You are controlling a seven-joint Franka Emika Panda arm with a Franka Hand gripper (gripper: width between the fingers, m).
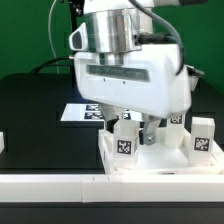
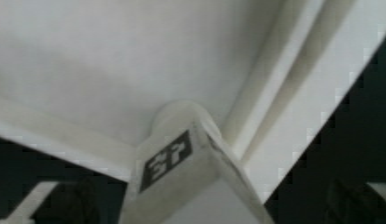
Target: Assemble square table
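Observation:
The square table's white slab [image 1: 150, 160] lies near the front bar, and white tagged legs stand on it. One leg [image 1: 125, 141] stands at its near corner on the exterior view's left. Another leg [image 1: 203, 135] is at the right and a third [image 1: 176, 118] behind. My gripper [image 1: 139, 127] hangs straight over the near leg, its fingers down on either side of it. In the wrist view that leg [image 2: 186, 170] rises between the jaws with its tag on its side face. The dark fingers [image 2: 37, 205] stand apart from it, so the gripper [image 2: 199, 212] is open. The slab [image 2: 101, 70] and its raised rim [image 2: 288, 80] fill the view behind.
The marker board [image 1: 84, 112] lies flat on the black table behind the slab. A long low white border bar [image 1: 90, 186] runs along the front edge. A small white piece [image 1: 2, 143] shows at the exterior view's left edge.

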